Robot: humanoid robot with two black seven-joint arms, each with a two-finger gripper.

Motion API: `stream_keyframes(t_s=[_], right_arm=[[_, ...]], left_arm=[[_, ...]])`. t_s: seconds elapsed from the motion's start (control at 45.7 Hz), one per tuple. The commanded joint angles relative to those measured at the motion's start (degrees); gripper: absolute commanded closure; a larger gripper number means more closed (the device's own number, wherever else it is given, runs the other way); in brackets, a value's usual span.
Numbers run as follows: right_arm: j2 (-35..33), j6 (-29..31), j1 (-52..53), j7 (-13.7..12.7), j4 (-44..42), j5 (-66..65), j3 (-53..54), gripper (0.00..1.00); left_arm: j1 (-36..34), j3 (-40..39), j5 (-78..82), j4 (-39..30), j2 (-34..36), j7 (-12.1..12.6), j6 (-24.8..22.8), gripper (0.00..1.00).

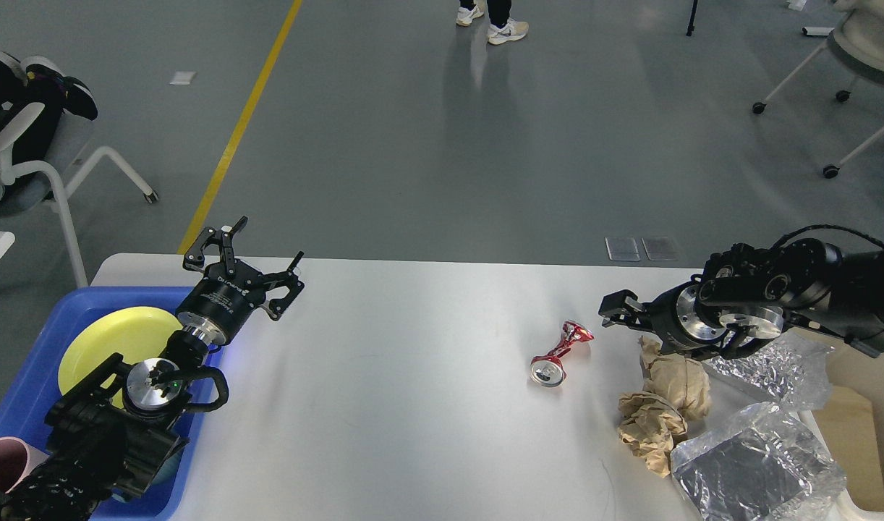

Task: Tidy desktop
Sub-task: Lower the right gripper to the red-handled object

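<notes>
1. Two black arms reach over the desktop [413,376], the wide white surface filling the lower part of the head view.
2. The left gripper [248,266] hangs over the desk's far left corner with its fingers spread wide and nothing between them.
3. Below that arm, a blue tray [30,376] sits at the desk's left edge, holding a yellow plate [109,340]; a pink cup [1,463] shows at its near end.
4. The right gripper [615,307] points left, low over the right part of the desk, just beside a crushed red can [558,354]; it is dark and small, so I cannot tell whether its fingers are apart or together.
5. Near the right edge lie two crumpled brown paper wads [666,405], one beside the other.
6. Two silver foil bags [757,470] lie by that edge too, one partly hidden under the right arm.
7. A beige bin [865,405] stands against the desk's right edge.
</notes>
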Motion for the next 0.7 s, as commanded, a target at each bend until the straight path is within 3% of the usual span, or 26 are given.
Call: stream_keyframes(t_s=[0.0, 0.372, 0.678], right_arm=[[0.01, 0.18, -1.01, 0.01, -0.28, 0.03, 2.20, 0.00], [4.31, -0.17, -6.20, 0.01, -2.48, -0.06, 8.96, 0.00], [13.37, -4.65, -11.73, -0.17, -13.81, 0.82, 10.37, 0.00]], left_arm=[[0.00, 0.06, 0.00, 0.00, 0.00, 0.00, 0.00, 0.04], [0.00, 0.06, 0.00, 0.00, 0.00, 0.00, 0.00, 0.04], [0.00, 0.06, 0.00, 0.00, 0.00, 0.00, 0.00, 0.04]])
